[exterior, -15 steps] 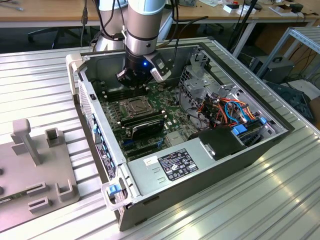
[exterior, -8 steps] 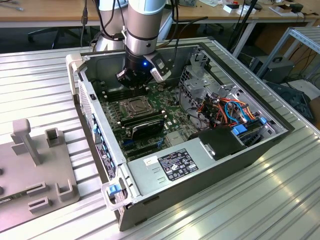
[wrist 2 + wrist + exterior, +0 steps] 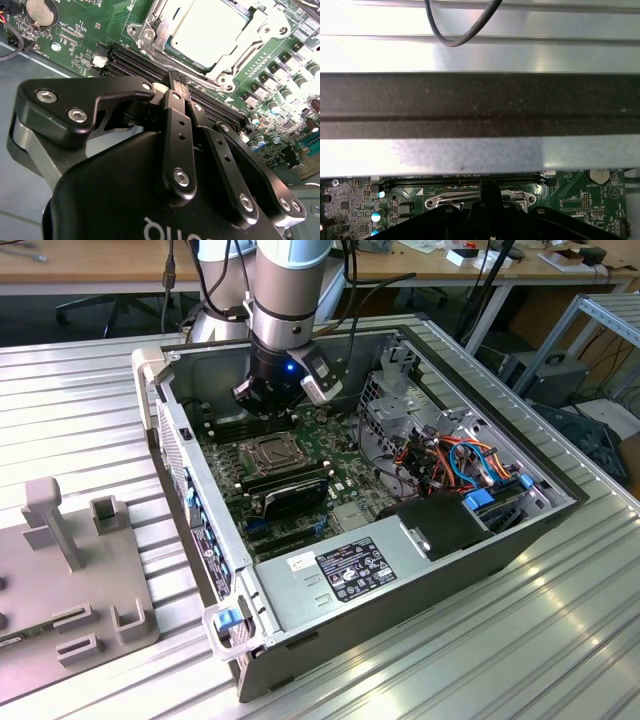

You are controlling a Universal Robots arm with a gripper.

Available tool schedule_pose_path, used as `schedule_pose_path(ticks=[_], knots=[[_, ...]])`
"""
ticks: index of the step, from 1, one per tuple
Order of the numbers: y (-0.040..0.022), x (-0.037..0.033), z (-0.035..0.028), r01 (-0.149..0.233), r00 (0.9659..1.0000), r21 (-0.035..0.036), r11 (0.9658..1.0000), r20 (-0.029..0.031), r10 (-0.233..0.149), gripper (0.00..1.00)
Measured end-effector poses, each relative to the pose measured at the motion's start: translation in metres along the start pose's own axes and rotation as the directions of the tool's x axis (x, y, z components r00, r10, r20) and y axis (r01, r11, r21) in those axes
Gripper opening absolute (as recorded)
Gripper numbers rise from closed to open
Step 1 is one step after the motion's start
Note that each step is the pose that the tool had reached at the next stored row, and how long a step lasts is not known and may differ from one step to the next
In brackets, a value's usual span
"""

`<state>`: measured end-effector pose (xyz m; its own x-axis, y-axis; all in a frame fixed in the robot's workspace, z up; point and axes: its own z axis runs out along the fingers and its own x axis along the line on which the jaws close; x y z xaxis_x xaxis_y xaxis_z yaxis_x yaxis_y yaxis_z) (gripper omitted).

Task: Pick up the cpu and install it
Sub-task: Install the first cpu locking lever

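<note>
Tool (image 3: 176,82): matt black metal links, bright steel screw heads; a brushed silver band on its body. 
Cpu (image 3: 212,32): dull pale silver-grey metal top, smooth, low sheen. 
Socket frame (image 3: 260,37): shiny bare metal, reflective. 
Motherboard (image 3: 90,25): glossy green board; memory slots (image 3: 150,65) black plastic. 
Computer case (image 3: 420,585): matt grey painted sheet metal, finely speckled on its rim in the first wrist view (image 3: 480,105). 
Counter (image 3: 80,400): ribbed aluminium, satin, with bright glare.
</note>
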<state>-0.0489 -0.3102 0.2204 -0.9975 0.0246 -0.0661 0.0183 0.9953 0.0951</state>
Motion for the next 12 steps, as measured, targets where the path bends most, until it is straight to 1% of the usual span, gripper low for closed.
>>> schedule_pose_path(ticks=[3,8,12], knots=[[0.0,0.0,-0.0005,0.0,1.0,0.0001,1.0,-0.0001,0.0,0.11],[0.0003,-0.0002,-0.0033,0.0,1.0,-0.0001,1.0,0.0,0.0,0.11],[0.0004,-0.0003,-0.004,0.0,1.0,-0.0001,1.0,0.0,0.0,0.11]])
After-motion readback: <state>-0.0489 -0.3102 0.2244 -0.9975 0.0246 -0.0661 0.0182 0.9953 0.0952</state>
